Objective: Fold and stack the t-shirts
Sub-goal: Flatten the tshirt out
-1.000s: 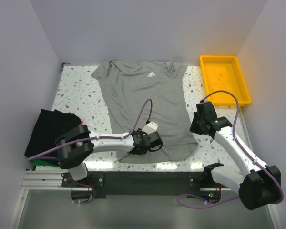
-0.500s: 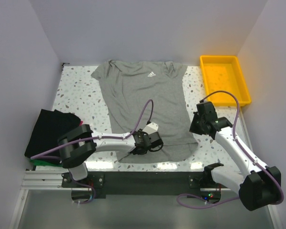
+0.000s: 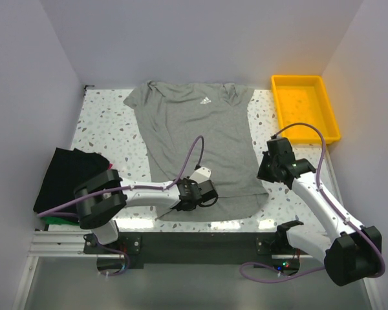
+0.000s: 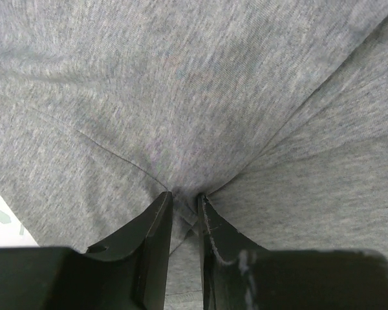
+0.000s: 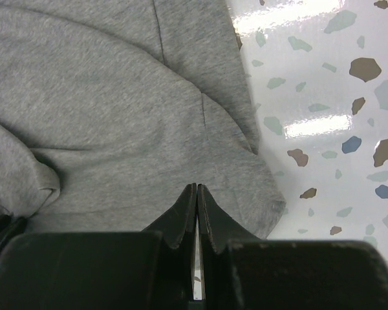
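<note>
A heather-grey t-shirt (image 3: 197, 139) with a small white chest logo lies flat, collar toward the far wall. My left gripper (image 3: 183, 198) rests near its bottom hem. In the left wrist view the left gripper (image 4: 184, 197) has its jaws closed to a narrow gap, with a ridge of the grey t-shirt (image 4: 200, 97) pinched between the tips. My right gripper (image 3: 264, 173) sits at the shirt's lower right corner. Seen from the right wrist, the right gripper (image 5: 196, 188) is shut with nothing in it, tips over the grey t-shirt (image 5: 116, 129). A folded black t-shirt (image 3: 68, 175) lies at the left over a green one (image 3: 57, 220).
A yellow plastic tray (image 3: 277, 106) stands at the back right. The speckled tabletop (image 3: 103, 126) shows around the shirt, and the side walls close in on both sides. Purple cables arch over both arms.
The left jaws have closed in on the grey fabric and gathered a ridge of it; the left gripper has shifted slightly left. The right arm has not moved.
</note>
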`<move>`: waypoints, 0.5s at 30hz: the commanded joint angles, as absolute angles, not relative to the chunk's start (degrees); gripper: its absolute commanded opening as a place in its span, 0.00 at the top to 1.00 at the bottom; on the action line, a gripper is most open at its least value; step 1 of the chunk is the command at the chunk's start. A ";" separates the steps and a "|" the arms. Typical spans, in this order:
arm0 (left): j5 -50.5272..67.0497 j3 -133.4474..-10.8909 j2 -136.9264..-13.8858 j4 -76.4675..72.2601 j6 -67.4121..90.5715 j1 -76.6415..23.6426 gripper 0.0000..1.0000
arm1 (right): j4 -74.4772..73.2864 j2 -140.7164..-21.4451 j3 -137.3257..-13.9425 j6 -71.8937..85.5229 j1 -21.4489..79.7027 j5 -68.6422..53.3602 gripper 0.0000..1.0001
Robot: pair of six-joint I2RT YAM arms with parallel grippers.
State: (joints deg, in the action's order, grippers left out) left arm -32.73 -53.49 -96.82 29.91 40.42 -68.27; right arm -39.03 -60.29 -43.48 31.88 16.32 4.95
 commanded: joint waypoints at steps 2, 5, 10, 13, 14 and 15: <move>-34.28 -52.65 -94.22 29.97 42.45 -68.29 0.75 | -38.76 -59.06 -43.33 31.38 16.00 5.01 0.96; -34.45 -52.38 -93.25 30.41 42.71 -68.29 0.76 | -39.11 -58.89 -43.33 31.29 16.08 5.45 0.96; -34.54 -51.68 -91.23 31.11 43.24 -68.29 0.78 | -39.11 -59.06 -43.07 31.20 16.08 5.54 0.96; -34.45 -50.98 -90.44 30.94 43.33 -68.29 0.81 | -38.94 -59.24 -42.80 31.29 16.00 5.19 0.96; -34.37 -50.89 -90.27 30.85 43.42 -68.29 0.83 | -38.94 -59.15 -42.80 31.46 16.00 5.10 0.96; -34.45 -50.71 -89.92 30.85 43.59 -68.29 0.84 | -38.94 -59.15 -42.72 31.55 16.00 4.92 0.96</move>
State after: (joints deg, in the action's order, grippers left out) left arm -32.82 -51.37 -92.09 30.96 41.82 -68.27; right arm -39.22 -60.23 -43.13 31.88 16.32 4.95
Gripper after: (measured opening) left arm 0.175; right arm 0.037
